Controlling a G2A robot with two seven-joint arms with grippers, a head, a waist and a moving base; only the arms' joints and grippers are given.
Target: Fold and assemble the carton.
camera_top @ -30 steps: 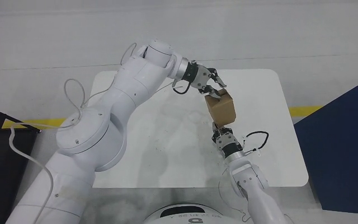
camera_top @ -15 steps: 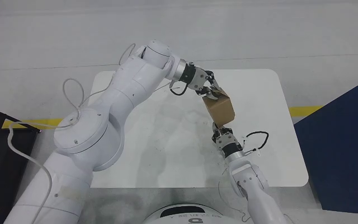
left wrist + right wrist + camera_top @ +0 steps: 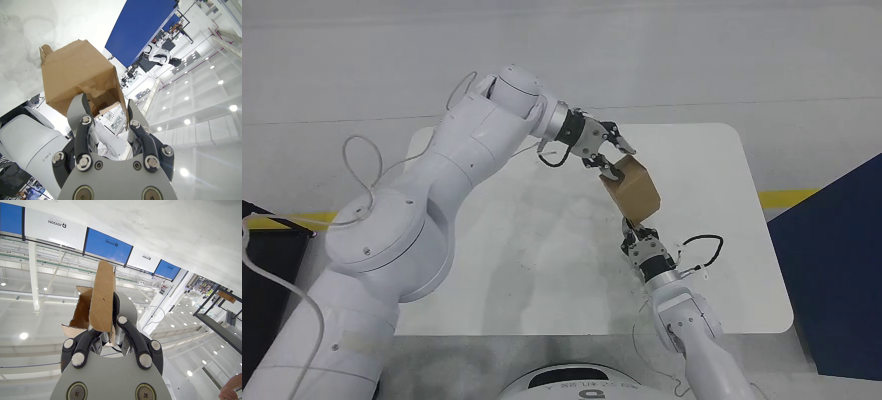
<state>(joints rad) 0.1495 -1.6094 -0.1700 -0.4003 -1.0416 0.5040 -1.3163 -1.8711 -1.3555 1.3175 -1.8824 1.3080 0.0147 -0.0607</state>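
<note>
The right gripper is clamped tight on one flap of the brown carton. The carton stands straight out from its fingertips, over the white table. The left gripper is at the carton's opposite end, with its jaws spread wide and gripping nothing. One finger lies over the torn, open mouth. The other is just outside the side wall, so the wall's edge runs between them.
</note>
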